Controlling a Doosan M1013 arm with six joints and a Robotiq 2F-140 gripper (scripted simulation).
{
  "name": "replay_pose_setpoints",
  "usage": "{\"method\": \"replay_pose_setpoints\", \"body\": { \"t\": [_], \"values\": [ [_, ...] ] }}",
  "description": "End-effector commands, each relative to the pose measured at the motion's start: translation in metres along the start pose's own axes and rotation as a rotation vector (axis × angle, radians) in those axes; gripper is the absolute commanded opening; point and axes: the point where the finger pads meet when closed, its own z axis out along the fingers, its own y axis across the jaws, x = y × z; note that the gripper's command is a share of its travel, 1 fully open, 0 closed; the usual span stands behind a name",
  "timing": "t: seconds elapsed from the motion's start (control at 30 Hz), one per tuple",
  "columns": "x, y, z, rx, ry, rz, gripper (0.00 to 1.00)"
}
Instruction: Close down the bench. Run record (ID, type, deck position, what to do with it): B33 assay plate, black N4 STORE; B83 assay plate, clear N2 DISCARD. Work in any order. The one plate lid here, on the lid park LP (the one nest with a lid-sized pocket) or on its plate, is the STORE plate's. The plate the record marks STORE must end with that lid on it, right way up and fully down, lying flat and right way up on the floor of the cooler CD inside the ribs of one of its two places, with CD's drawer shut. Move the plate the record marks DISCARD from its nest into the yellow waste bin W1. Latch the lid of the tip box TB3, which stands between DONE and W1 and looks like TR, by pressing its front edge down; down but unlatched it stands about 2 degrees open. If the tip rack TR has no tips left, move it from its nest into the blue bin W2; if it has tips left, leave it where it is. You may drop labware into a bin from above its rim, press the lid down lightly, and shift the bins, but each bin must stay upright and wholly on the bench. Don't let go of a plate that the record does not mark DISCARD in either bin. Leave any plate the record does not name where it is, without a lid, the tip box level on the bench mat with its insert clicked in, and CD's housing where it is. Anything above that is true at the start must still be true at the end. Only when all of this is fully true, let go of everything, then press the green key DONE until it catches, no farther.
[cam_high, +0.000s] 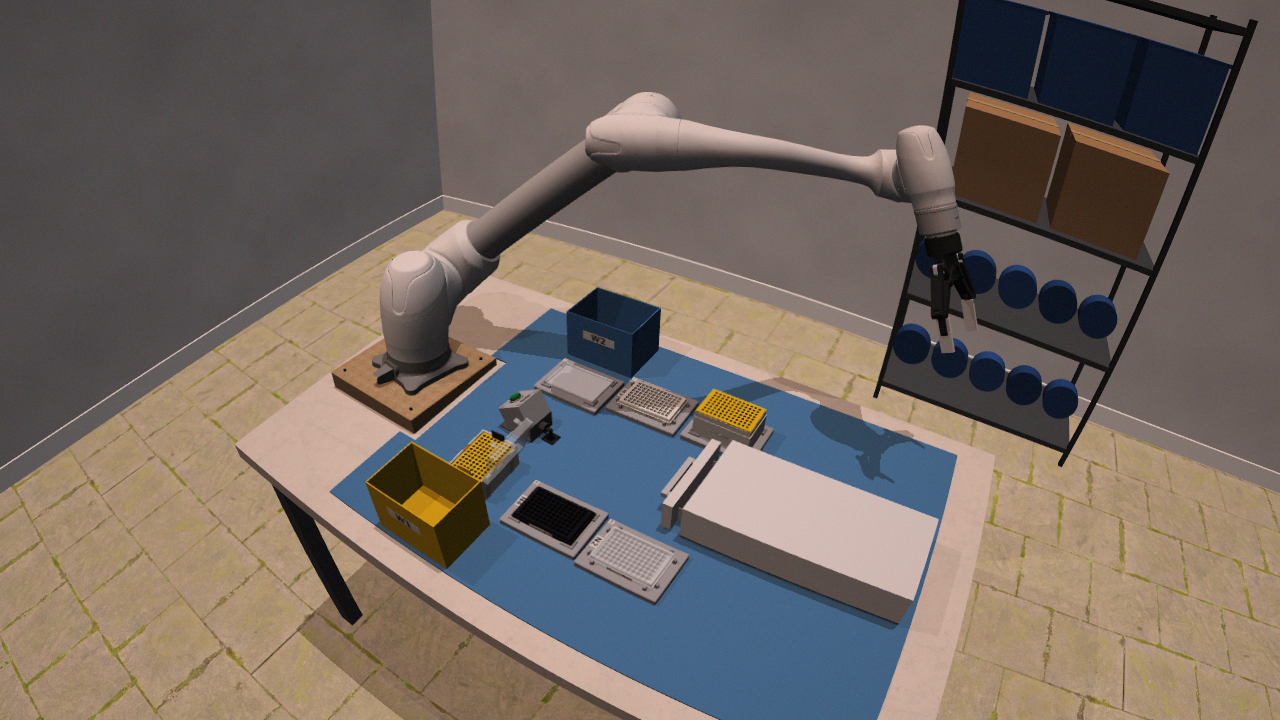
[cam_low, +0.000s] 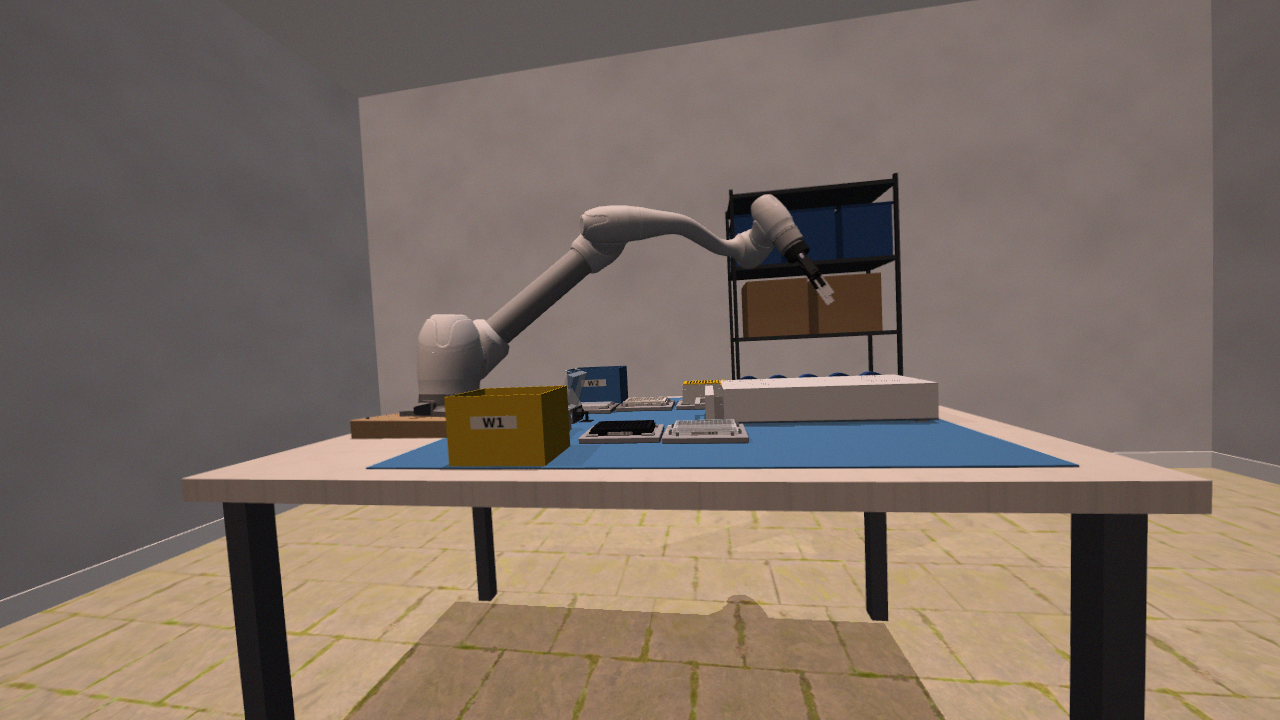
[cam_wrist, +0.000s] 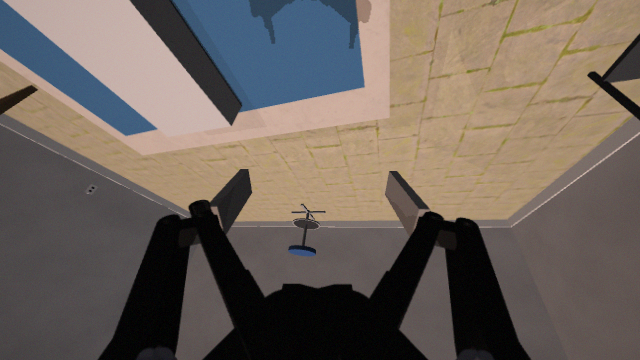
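Note:
My gripper (cam_high: 955, 333) (cam_low: 824, 293) (cam_wrist: 318, 182) is open and empty. It hangs high beyond the bench's far right corner, in front of the shelf rack. The black plate (cam_high: 556, 514) (cam_low: 622, 429) sits in a front nest beside the yellow bin W1 (cam_high: 425, 501) (cam_low: 505, 425). The clear plate (cam_high: 631, 553) (cam_low: 707, 429) sits in the nest to its right. A clear lid (cam_high: 577, 383) lies on the lid park in the back row. The white cooler CD (cam_high: 805, 523) (cam_low: 827, 398) (cam_wrist: 125, 65) has its drawer front (cam_high: 691, 483) facing the nests. The tip box TB3 (cam_high: 486, 454) stands between the green key DONE (cam_high: 514, 394) and W1.
The blue bin W2 (cam_high: 613, 331) (cam_low: 597, 383) stands at the back. Another clear plate (cam_high: 650, 400) and the tip rack TR (cam_high: 732, 410) with its yellow top sit in the back row. A black shelf rack (cam_high: 1154, 259) with boxes stands just behind my gripper.

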Motion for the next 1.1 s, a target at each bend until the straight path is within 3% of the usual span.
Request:
{"method": "replay_pose_setpoints", "body": {
  "t": [0.0, 0.53, 0.57, 1.07],
  "values": [
    [0.000, 0.000, 0.000, 0.000, 0.000, 0.000, 1.00],
    [0.000, 0.000, 0.000, 0.000, 0.000, 0.000, 1.00],
    [0.000, -0.005, -0.001, 0.002, 0.007, 0.033, 0.00],
    [0.011, -0.067, -0.012, 0.023, 0.064, 0.306, 0.00]
  ]
}}
